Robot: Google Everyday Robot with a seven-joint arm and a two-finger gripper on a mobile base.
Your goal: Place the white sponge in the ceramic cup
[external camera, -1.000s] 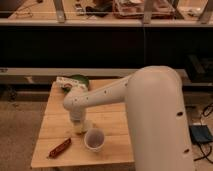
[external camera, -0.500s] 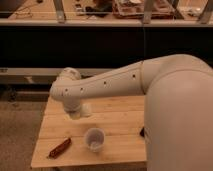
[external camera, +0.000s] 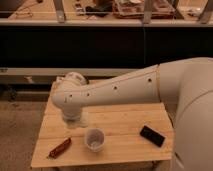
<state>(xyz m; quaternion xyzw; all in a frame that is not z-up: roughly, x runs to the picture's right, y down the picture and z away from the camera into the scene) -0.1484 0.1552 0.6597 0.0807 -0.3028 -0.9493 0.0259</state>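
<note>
Pale wood slats make up the small table [external camera: 125, 117], and the robot's big white arm [external camera: 115, 90] reaches across it from the side where the dark flat object [external camera: 152, 135] lies. The arm bends down at its far end, so the gripper [external camera: 75, 119] hangs well above the boards, near the middle of the table's other half. From where I stand the wrist housing covers it, and I cannot tell whether it is clamped on something or slack.

A whitish patch at its tip [external camera: 80, 123] looks to me like the white sponge, either held there or lying well below it. I can't make out its outline or which way its long side runs.

What matters is the ceramic cup [external camera: 94, 139]. It stands upright with its mouth open to the ceiling, near the gripper but apart from it. It sits closer to the table's front edge and a little over toward the dark object. If the sponge is in hand, I'd guess the job is a short diagonal shift that way, then a drop straight down into the mouth. The pad looks about as wide as the cup, so a flat release could lodge it on the rim.

A reddish-brown packet [external camera: 60, 148] lies at the front corner, clear of that path
</note>
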